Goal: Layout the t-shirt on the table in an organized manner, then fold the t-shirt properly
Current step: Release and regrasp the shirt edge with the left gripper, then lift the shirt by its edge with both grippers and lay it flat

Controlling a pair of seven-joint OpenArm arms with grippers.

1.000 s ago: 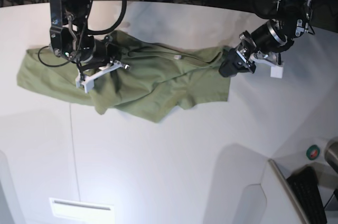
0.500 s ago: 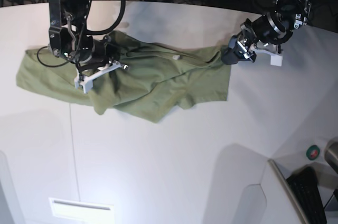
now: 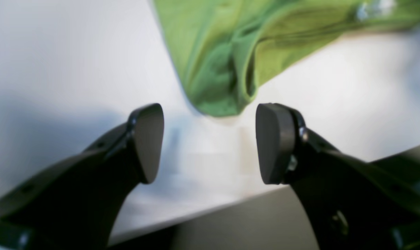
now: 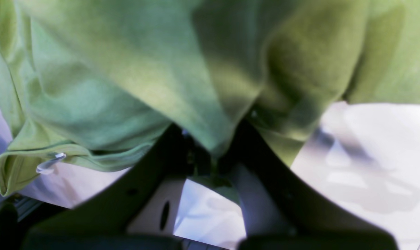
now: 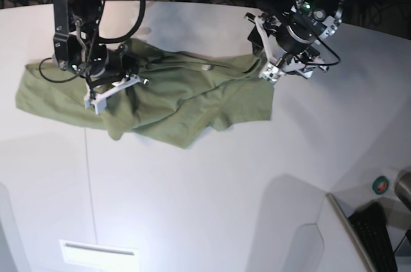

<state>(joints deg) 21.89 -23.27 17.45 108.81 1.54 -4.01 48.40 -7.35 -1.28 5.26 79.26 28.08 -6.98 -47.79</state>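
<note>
Left wrist view: left gripper [image 3: 210, 142] gapes empty, t-shirt [image 3: 230, 59] corner at twelve o'clock. Right wrist view: right gripper [image 4: 210, 152] pinches cloth. Base view: shirt crumpled on table [image 5: 205, 195] toward eleven o'clock; one-sided pulling may bunch it.

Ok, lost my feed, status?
Right end effector shut on shirt. Left end effector open, short of shirt corner. Shirt crumpled on table.

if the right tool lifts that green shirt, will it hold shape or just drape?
Probably drapes: the t-shirt lies in soft folds and bunches where the right tool pinches it. It likely slides easily on the smooth table. Looks light, so the far side may drag.
</note>
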